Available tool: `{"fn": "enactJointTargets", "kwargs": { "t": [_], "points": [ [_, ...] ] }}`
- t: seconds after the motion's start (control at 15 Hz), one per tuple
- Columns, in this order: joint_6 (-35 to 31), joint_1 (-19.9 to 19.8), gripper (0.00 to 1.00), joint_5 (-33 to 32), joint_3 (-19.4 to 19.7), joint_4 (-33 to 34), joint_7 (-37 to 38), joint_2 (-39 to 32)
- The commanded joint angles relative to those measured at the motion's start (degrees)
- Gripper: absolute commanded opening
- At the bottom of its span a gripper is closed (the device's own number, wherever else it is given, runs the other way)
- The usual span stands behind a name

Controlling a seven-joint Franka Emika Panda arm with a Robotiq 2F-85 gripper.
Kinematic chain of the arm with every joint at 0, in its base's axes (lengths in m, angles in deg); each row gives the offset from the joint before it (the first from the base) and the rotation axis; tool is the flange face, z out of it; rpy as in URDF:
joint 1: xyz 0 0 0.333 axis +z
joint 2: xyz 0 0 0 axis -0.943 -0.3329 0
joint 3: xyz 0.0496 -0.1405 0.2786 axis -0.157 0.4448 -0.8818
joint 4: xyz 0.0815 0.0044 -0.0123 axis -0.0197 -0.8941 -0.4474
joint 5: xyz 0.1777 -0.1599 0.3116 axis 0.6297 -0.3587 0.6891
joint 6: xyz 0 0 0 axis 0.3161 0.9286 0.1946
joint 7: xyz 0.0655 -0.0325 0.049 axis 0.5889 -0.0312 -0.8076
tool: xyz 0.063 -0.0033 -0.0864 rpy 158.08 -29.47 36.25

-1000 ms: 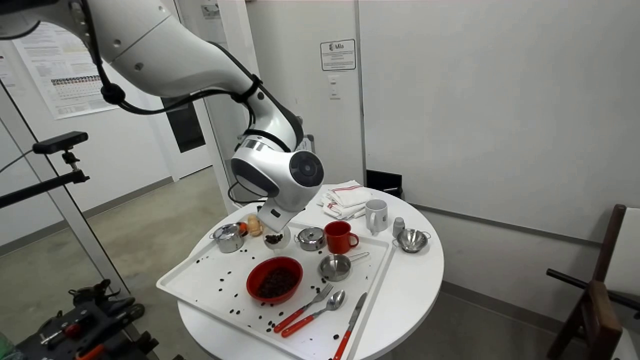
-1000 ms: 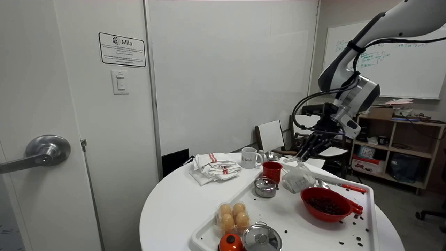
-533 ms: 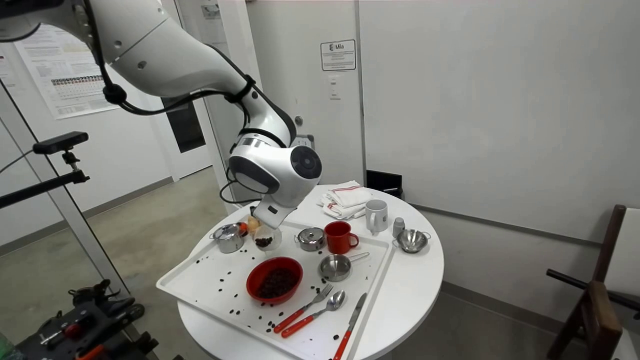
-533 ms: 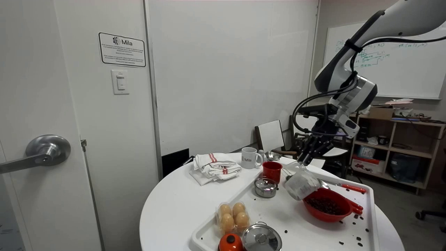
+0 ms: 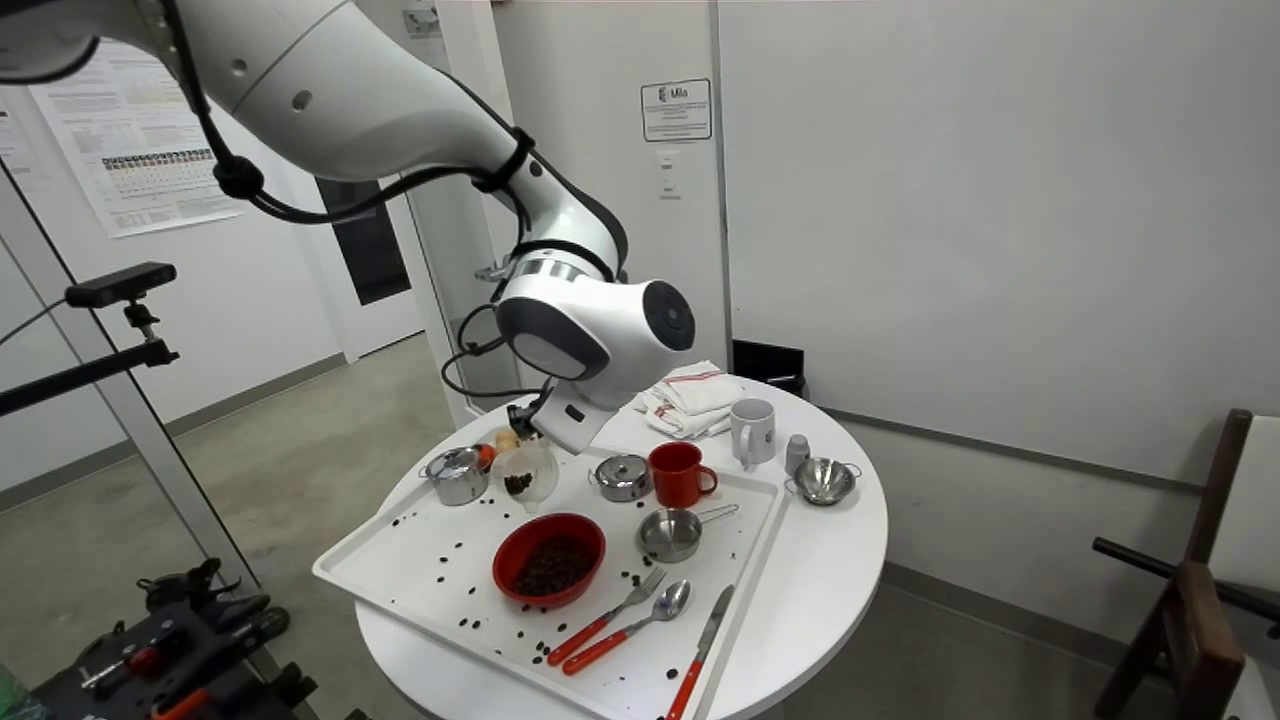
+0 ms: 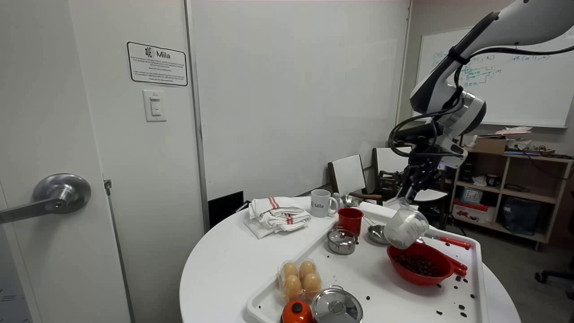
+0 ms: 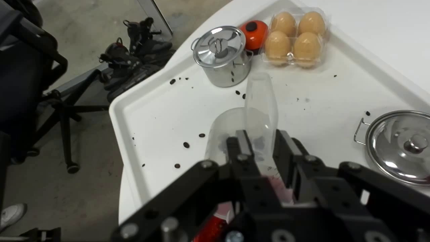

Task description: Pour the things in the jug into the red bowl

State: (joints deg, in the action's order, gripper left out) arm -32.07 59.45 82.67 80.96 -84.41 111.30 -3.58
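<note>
Nearest in an exterior view lay a red-handled knife [image 5: 702,652], near the edge of the white tray [image 5: 410,555], with a spoon [image 5: 612,643] and a fork [image 5: 600,624] close together to its left. Past them stood the red bowl [image 5: 510,555], upright, a dark heap of beans [image 5: 552,568] across its bottom and others strewn over the tray around it.

Just beyond the bowl the jug [image 6: 406,228], see-through and tilted, was held in the air, a few beans inside it; in an exterior view it overlapped the bowl's rim. How far its mouth reached over the bowl was hard to judge, the clear walls fading into the white tray behind. The gripper [image 7: 262,138] pinched it by the handle, clamped from both sides in the wrist view.

Farther back stood a tall lidded pot [image 5: 460,478] on the left, a shorter lidded pot [image 5: 622,480], and a red cup [image 5: 676,475] just beside that one. Four eggs [image 7: 306,47] sat in a clear box [image 7: 291,57] behind the jug. Off the tray, on the round table [image 5: 825,570], were a pale mug [image 5: 758,430] and a pile of folded white towels [image 5: 692,398]. Behind rose a wall [image 5: 600,150] bearing a sign [image 5: 676,110] marked Mila.
</note>
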Motion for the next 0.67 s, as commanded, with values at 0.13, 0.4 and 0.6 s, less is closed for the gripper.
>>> {"fn": "enactJointTargets", "kwargs": {
  "t": [0.13, 0.4, 0.6],
  "points": [
    [19.3, -6.2, 0.09, 0.7, 1.2, 6.3, -1.0, -3.3],
    [29.6, -8.6, 0.09, 2.3, 1.5, 9.7, -1.2, -6.6],
    [34.7, -9.0, 0.09, 3.4, 1.7, 11.7, -1.5, -9.1]
  ]
}}
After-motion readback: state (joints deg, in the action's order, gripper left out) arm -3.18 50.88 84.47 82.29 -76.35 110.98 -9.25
